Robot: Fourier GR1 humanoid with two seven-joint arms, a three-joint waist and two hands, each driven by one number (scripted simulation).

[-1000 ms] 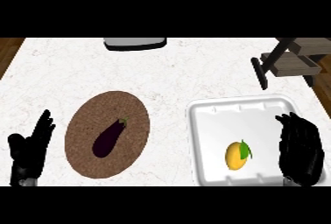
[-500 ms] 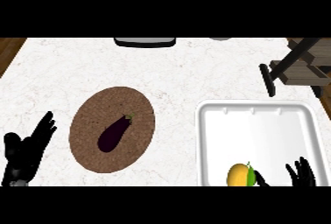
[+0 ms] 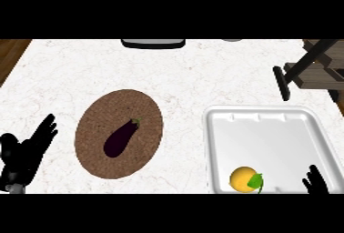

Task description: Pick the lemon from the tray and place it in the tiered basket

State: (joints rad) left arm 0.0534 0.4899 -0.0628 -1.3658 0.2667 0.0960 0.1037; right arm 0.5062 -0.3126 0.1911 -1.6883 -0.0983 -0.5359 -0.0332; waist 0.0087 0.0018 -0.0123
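Counter (image 3: 188, 73) first, then the white tray (image 3: 269, 118) at our right, with the basket (image 3: 316, 68) beyond it. Lemon (image 3: 243, 178) lies in the tray's near corner, ungrasped. Our right hand (image 3: 314, 182) shows only straight fingertips beside it, holding nothing; our left hand (image 3: 27, 152) rests open. We should come down over the lemon and curl around it.

Lemon (image 3: 244, 178) lies in tray (image 3: 269, 119) (near corner); right hand (image 3: 314, 182) beside it
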